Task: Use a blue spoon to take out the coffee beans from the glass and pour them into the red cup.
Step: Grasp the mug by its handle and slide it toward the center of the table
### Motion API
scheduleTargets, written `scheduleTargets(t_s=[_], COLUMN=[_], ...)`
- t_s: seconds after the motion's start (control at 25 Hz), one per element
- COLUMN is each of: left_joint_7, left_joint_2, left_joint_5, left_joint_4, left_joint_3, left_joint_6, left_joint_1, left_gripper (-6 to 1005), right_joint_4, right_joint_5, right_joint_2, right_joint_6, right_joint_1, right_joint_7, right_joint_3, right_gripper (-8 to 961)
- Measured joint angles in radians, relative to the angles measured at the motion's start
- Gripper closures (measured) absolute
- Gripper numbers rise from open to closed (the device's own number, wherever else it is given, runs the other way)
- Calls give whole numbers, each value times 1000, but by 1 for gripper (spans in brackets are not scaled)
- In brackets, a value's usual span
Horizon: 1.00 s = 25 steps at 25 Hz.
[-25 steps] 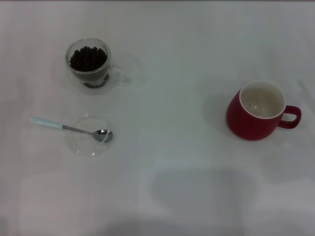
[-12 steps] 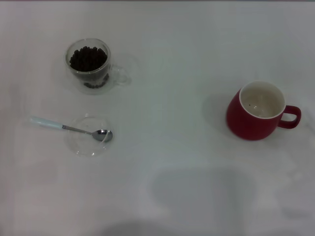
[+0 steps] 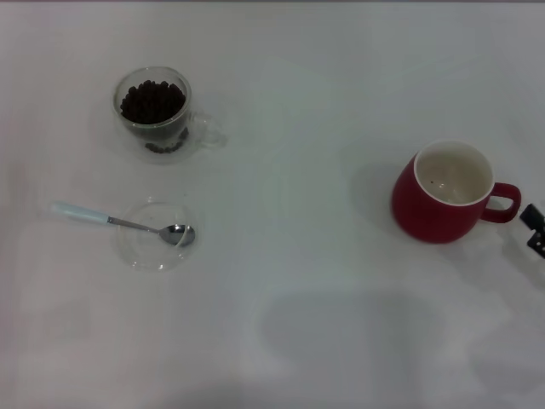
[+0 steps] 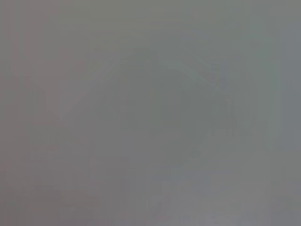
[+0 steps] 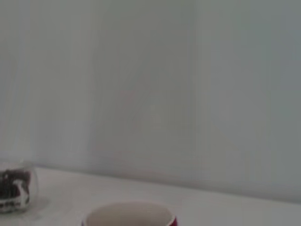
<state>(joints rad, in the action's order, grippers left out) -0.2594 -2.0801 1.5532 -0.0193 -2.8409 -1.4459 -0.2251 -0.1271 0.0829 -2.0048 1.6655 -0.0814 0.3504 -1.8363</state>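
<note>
The right gripper (image 3: 536, 228) shows only at the edge beside the cup (image 3: 443, 204); I cannot tell its state. Grasp the spoon (image 3: 119, 222) by its handle, level.

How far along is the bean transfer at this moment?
Nothing is done yet. The blue spoon lies unheld, its bowl in a clear dish. The coffee beans fill the glass; the red cup looks nearly empty. In hand: the right gripper shows at the table's right edge. Picking up, scooping and pouring remain.
</note>
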Motion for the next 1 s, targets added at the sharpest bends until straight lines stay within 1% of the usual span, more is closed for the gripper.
scheduleTargets(t_s=[0.24, 0.44, 0.48, 0.68, 0.96, 1.0], left_joint_7=[0, 0, 0, 0, 3, 9], left_joint_2=[0, 0, 0, 0, 0, 0], left_joint_5=[-2, -2, -2, -1, -1, 1], left_joint_4=[0, -1, -1, -1, -3, -2], left_joint_3=[0, 0, 0, 2, 5, 5], left_joint_6=[-24, -27, -27, -27, -25, -23], left_joint_1=[9, 8, 7, 3, 1, 1], left_gripper=[376, 375, 375, 374, 375, 375], right_joint_4=[15, 61, 81, 109, 115, 115], right_joint_5=[0, 0, 0, 0, -10, -11], right_joint_2=[-6, -6, -6, -7, -8, -8], right_joint_6=[-50, -117, -147, -193, -225, -227], right_joint_1=[-11, -14, -16, -18, -18, -18], right_joint_7=[-3, -5, -11, -24, -46, -50], right_joint_3=[-31, -42, -49, -54, -46, -45], right_gripper=[90, 92, 92, 94, 97, 123])
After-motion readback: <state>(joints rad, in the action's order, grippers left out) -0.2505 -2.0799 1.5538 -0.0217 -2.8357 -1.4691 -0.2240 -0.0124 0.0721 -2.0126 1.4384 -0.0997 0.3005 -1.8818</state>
